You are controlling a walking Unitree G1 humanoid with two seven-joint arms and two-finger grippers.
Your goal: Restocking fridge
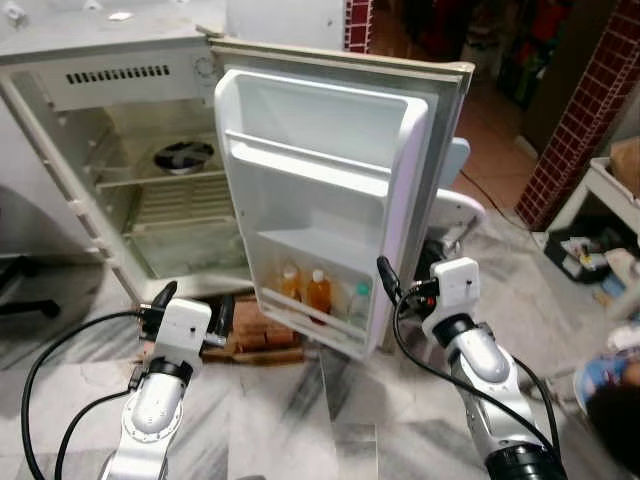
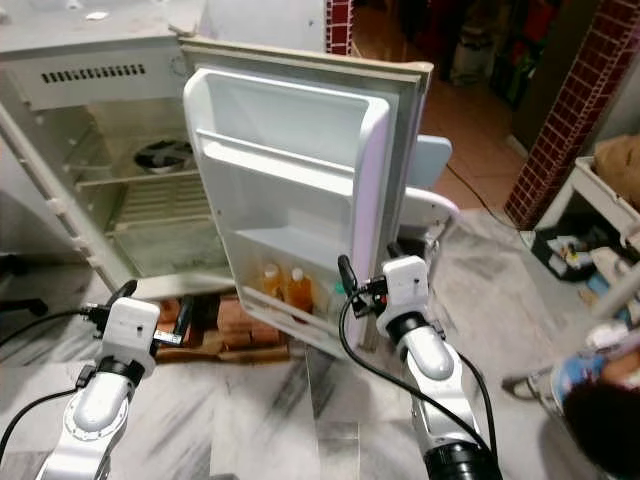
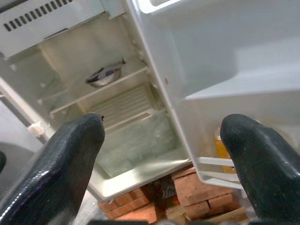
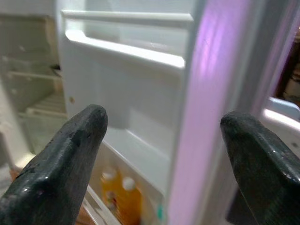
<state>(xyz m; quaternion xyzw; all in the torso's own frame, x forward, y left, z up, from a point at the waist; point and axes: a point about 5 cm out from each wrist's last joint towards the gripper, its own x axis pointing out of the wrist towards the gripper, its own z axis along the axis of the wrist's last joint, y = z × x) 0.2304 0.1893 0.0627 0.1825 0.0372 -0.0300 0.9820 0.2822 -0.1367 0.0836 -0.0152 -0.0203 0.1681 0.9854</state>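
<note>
Nearest the head camera, at seven o'clock, my left gripper (image 1: 190, 305) hovers above the marble floor (image 1: 300, 420), fingers spread and empty. At four o'clock my right gripper (image 1: 405, 290) sits just beside the outer edge of the fridge door (image 1: 330, 190), also spread, holding nothing. That door stands swung wide at the centre. Its bottom shelf holds two orange bottles (image 1: 305, 290) and a paler one beside them. At ten o'clock the fridge (image 1: 120, 60) shows wire shelves and a small bowl (image 1: 183, 155). Bricks (image 1: 260, 335) prop the cabinet off the floor.

Left wrist view: between two wide black fingers (image 3: 70, 164) I look into the bare cabinet, with the bowl on its upper shelf and an orange bottle at four o'clock.

Right wrist view: fingers (image 4: 70, 159) wide apart, with the door's edge in the gap between them, though not touching either, and the bottles at seven o'clock.

No stock is in either gripper, so I judge the next step is pushing the fridge door closed with my right gripper. To do it well I should bring my right gripper behind the door edge first, so pushing swings the door shut.
</note>
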